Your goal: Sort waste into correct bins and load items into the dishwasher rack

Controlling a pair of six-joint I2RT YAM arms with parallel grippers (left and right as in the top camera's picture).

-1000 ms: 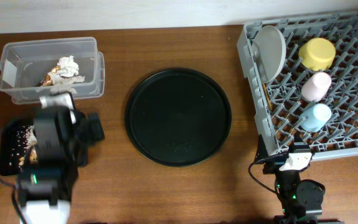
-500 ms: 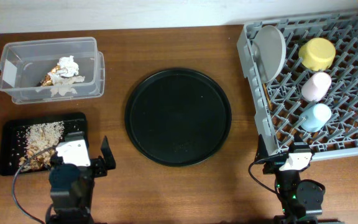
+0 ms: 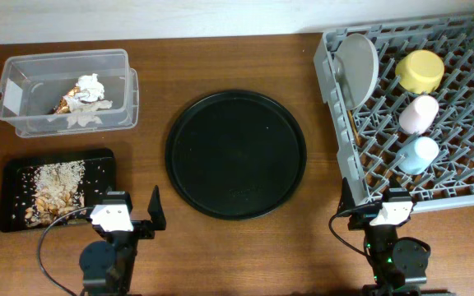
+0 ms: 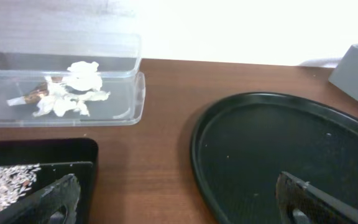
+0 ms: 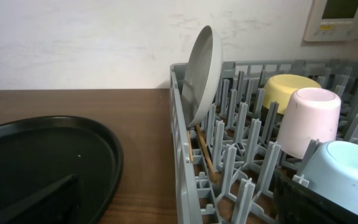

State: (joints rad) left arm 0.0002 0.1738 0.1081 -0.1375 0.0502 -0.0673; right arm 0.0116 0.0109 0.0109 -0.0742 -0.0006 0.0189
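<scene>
The clear tub [image 3: 23,59] at the back left holds the white napkin [image 3: 90,85] and the gold-brown wrapper [image 3: 62,106]. The shallow black tray [image 3: 99,163] in front of it holds food scraps [image 3: 52,189]. The grey rack [image 3: 344,156] at the right holds the plate [image 3: 359,66], yellow bowl [image 3: 420,71], pink cup [image 3: 419,113], light-blue cup [image 3: 419,154] and chopsticks [image 3: 354,123]. My left gripper [image 4: 179,202] is open and empty at the front, right of the black tray. My right gripper [image 5: 179,205] is open and empty by the rack's front left corner.
A large round black tray [image 3: 235,154] lies in the middle of the table, between the bins and the rack. It also shows in the left wrist view [image 4: 278,149] and in the right wrist view [image 5: 55,155]. A pale wall runs along the back.
My left arm has drawn back from over the shallow black tray to the front edge, uncovering the food scraps. The right arm has not moved.
</scene>
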